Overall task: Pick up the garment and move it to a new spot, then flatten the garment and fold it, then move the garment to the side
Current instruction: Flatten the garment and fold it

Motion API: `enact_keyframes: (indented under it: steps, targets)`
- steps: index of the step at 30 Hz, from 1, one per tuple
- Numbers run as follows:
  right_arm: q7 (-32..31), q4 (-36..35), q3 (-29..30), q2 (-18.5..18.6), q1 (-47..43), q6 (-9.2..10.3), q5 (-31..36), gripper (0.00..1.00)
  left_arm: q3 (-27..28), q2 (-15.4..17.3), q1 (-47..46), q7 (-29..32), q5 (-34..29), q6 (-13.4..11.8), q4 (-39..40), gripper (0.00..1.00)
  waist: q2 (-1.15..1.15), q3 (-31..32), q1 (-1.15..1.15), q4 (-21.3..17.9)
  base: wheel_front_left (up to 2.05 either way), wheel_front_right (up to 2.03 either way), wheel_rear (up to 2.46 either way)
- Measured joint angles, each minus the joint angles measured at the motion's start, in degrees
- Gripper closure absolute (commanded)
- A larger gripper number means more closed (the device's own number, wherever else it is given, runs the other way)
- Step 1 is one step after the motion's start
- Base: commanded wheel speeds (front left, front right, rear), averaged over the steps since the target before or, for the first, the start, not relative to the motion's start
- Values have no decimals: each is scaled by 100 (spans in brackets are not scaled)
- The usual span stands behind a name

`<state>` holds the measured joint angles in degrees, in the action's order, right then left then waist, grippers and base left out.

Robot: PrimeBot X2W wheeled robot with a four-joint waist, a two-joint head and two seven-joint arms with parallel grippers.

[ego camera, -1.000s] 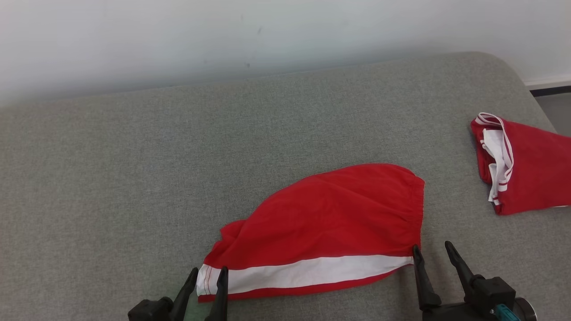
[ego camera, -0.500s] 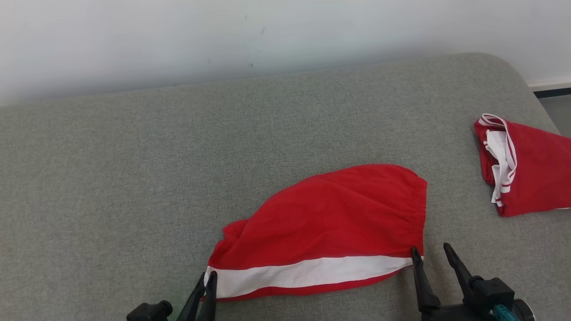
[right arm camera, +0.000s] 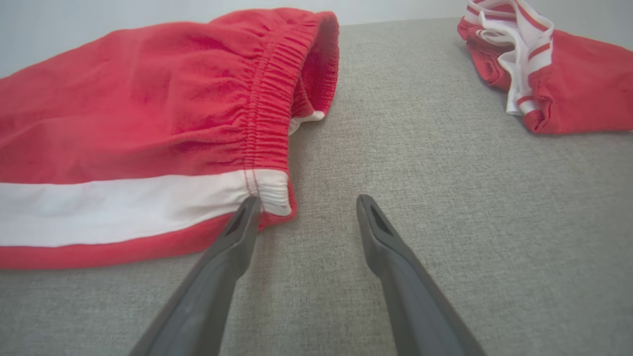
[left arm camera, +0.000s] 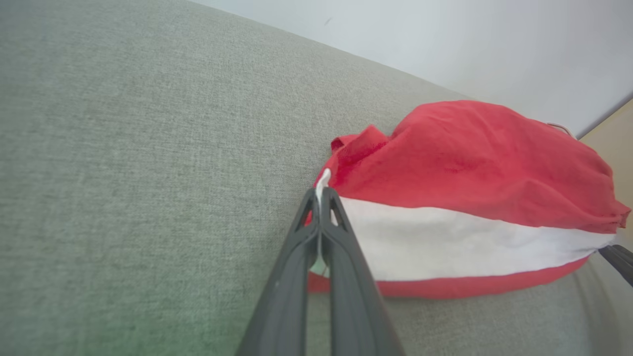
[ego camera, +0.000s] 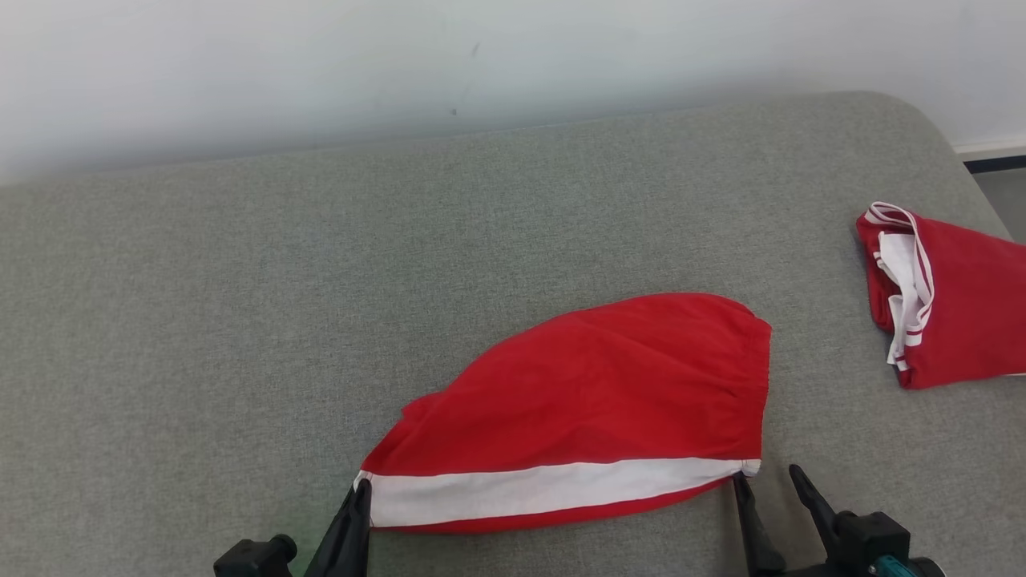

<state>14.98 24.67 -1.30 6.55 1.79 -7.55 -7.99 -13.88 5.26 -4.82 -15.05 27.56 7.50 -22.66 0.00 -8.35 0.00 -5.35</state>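
The garment is a pair of red shorts with a white side stripe, lying on the grey cushion surface near its front edge. My left gripper is shut on the garment's left hem corner; the left wrist view shows white fabric pinched between its fingers beside the garment. My right gripper stands open at the garment's right end. In the right wrist view its left fingertip touches the waistband corner of the garment, and the right gripper holds nothing.
A second red and white garment lies bunched at the cushion's right edge, also in the right wrist view. A pale wall runs behind the cushion. Bare grey fabric stretches to the left and rear.
My left gripper has closed on the garment's left hem corner and drawn it slightly left. The right gripper has stayed open and sits a little lower in the head view.
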Motion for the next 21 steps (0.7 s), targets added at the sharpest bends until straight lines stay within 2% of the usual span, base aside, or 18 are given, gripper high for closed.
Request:
enact_keyframes:
  steps: [6,8,10,11,14,17,19,21]
  targets:
    - [0,110,-438,178,160,0,-1,0,67,-35,-1,0,-85,0,13,100,0,-36,0,49,0,0,0]
    - [1,94,-524,236,190,0,-13,7,77,-46,-1,0,-96,0,13,100,0,-44,0,58,0,0,0]
    - [1,69,-644,296,201,0,-32,29,88,-60,-1,0,-112,0,14,100,0,-51,0,63,0,0,0]
    - [1,57,-687,316,204,0,-40,43,94,-68,-1,0,-120,0,14,100,0,-56,0,65,0,0,0]
    - [1,29,-805,369,213,0,-124,73,109,-81,-1,0,-127,0,12,100,0,-62,0,62,0,0,0]
    - [1,-4,-916,398,198,0,-178,84,122,-89,-1,0,-136,0,8,100,0,-58,0,53,0,0,0]
    - [1,-24,-942,411,184,0,-207,100,127,-92,0,0,-137,0,7,100,0,-55,0,49,0,0,0]
    - [1,-103,-990,435,148,0,-232,100,149,-96,1,0,-152,0,8,100,0,-44,0,37,0,0,0]
